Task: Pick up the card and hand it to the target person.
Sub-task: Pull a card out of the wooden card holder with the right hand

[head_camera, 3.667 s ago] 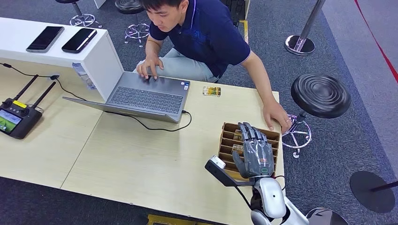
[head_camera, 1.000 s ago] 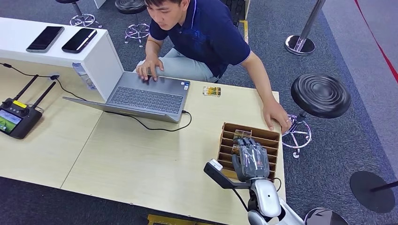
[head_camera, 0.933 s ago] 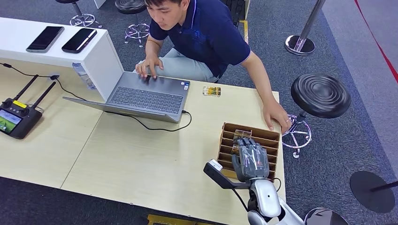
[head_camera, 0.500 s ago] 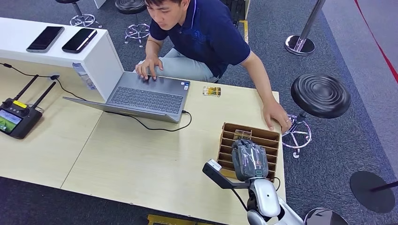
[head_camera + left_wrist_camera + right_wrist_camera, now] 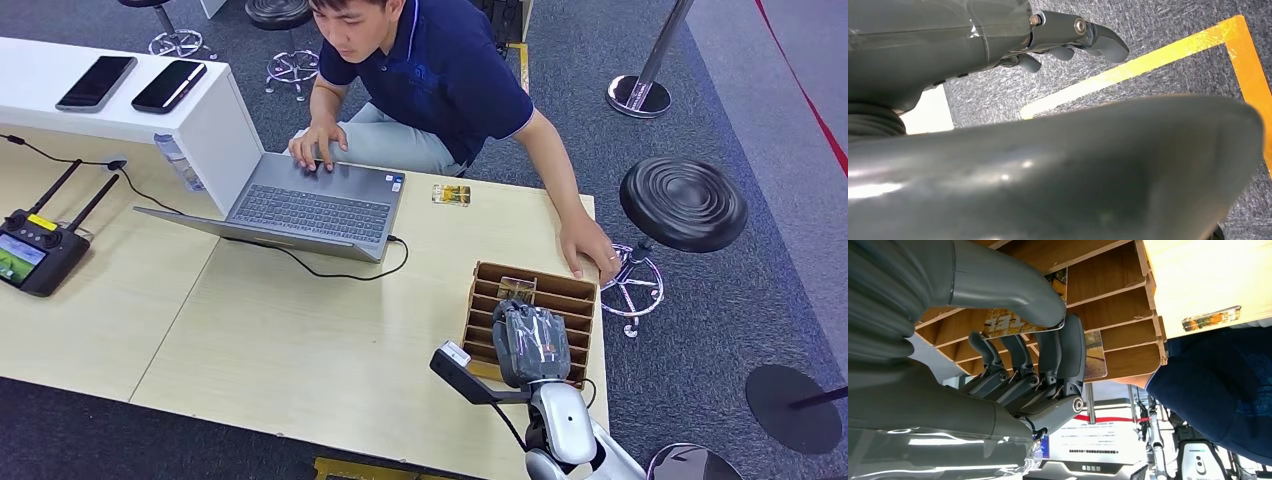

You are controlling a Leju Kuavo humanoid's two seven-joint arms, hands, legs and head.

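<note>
Card (image 5: 1005, 324) pinched between right hand (image 5: 1013, 365) fingers (image 5: 1070, 352)

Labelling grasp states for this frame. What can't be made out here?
- Head view: the grey right robot hand covers the slots of the brown wooden card rack, hiding any grip.
- Right wrist view: the yellow printed card sits pinched between thumb and fingers; its print is unreadable.
- Left wrist view: a blurred grey cover blocks most of the left robot hand.

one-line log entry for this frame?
phase: grasp | right hand pinches card in wooden rack | left hand idle | person seated
</note>
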